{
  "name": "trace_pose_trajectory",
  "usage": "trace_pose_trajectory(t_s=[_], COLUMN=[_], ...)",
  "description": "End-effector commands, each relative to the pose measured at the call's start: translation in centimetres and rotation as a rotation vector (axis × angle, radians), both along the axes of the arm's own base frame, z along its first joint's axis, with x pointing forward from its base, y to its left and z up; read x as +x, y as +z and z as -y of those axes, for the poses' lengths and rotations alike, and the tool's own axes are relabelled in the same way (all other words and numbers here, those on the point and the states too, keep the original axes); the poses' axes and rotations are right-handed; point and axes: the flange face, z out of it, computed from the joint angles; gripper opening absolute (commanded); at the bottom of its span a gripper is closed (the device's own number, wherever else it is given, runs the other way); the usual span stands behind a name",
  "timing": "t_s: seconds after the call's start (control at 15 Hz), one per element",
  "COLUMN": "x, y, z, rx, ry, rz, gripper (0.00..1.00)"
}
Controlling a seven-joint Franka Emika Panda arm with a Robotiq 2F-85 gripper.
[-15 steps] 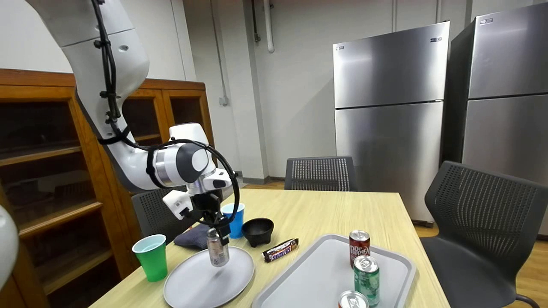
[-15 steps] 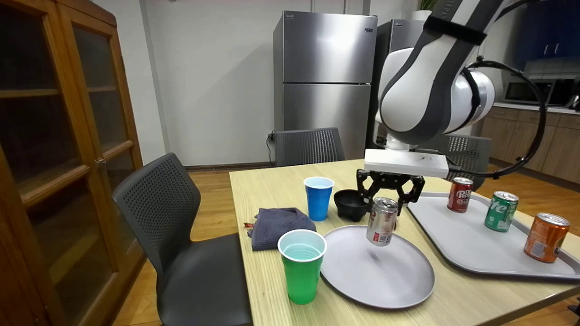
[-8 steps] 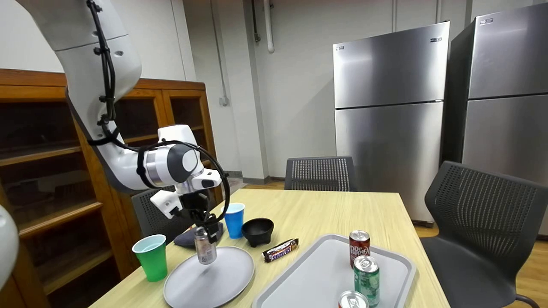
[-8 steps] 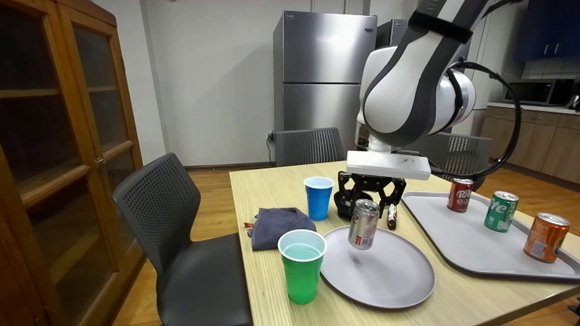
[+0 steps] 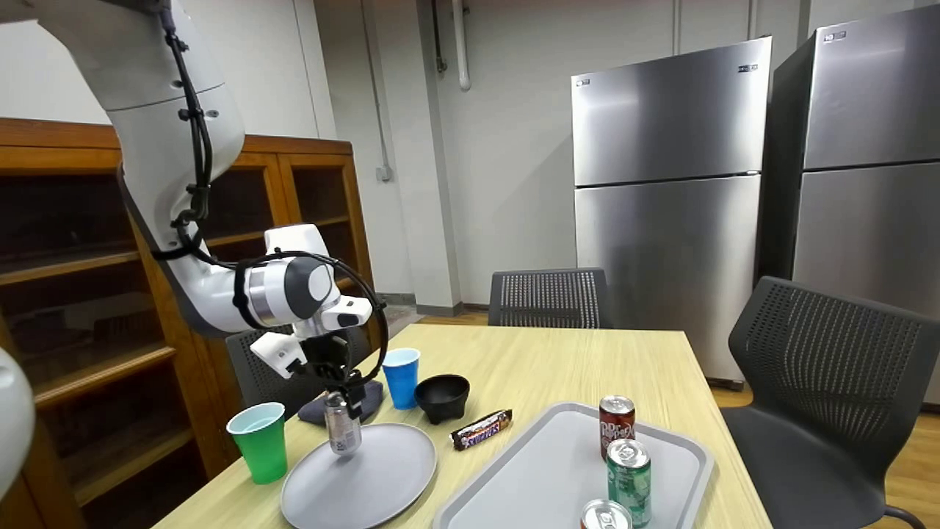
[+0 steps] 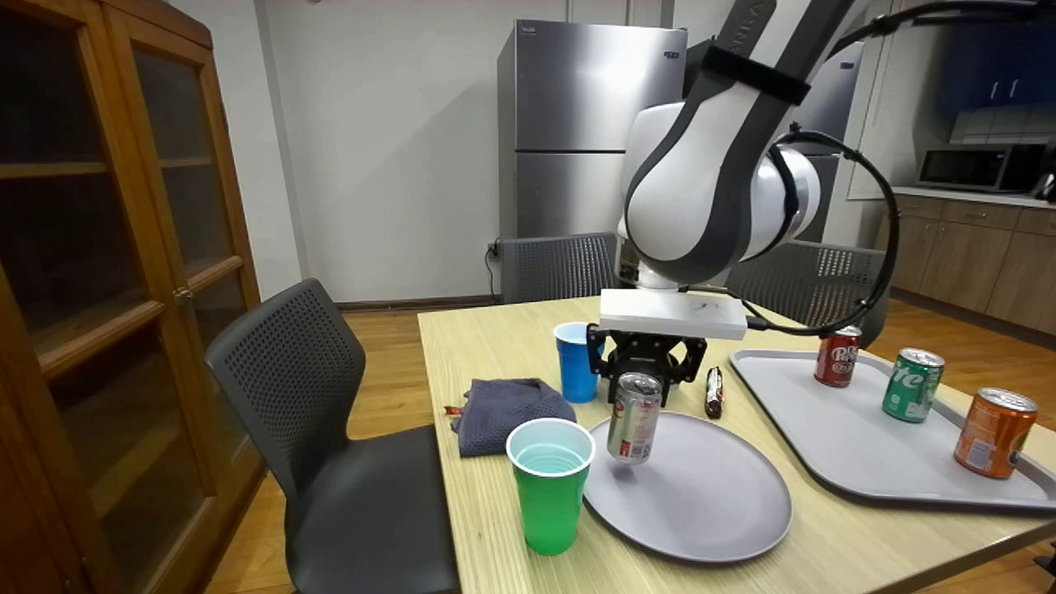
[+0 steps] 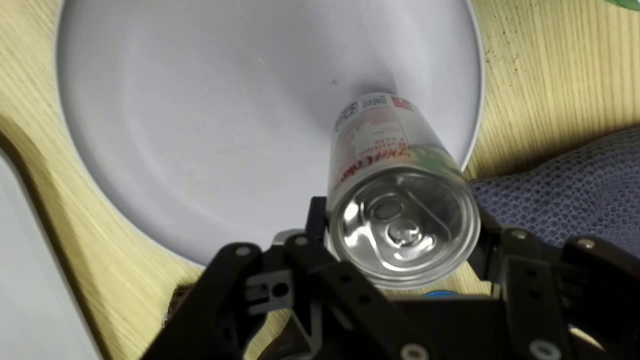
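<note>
Hand [image 6: 638, 394] grips silver can [image 7: 401, 187] lettered "Diet Coke".

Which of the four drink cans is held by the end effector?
The silver Diet Coke can: the end effector grips it over the plate, while the red can, green can and orange can stand on the tray.

Around the light wood table [image 6: 487, 342] stand dark chairs [image 6: 293, 379] with perforated backs. To one side of the table rises a brown cabinet [image 6: 99, 337] with glass doors; on the opposite side, a wood-fronted counter [image 6: 982, 247] carries a microwave [image 6: 961, 167]. Beyond the table, steel refrigerators [image 5: 668, 220] catch soft glare before a pale wall [image 6: 388, 157]. Warm-toned wood flooring [image 6: 384, 371] shows around the table.
</note>
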Motion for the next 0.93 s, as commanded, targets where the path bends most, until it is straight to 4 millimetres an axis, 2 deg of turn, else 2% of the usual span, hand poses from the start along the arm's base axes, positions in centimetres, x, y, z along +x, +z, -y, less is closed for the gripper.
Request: trace_pose_trajectory(t_s=[0.0, 0.6, 0.67, 0.73, 0.8, 0.87], x=[1.6, 3.0, 3.1, 3.1, 3.2, 3.2], y=[-0.1, -1.3, -1.3, -1.1, -0.9, -0.6], z=[-1.1, -1.6, -1.6, -1.5, -1.5, -1.4], rx=[-0.003, -0.013, -0.013, -0.012, -0.01, -0.006], ry=[0.006, 0.016, 0.015, 0.016, 0.016, 0.016], rz=[-0.011, -0.028, -0.027, -0.023, -0.02, -0.015], gripper=[0.39, 0.39, 0.54, 0.89, 0.89, 0.96])
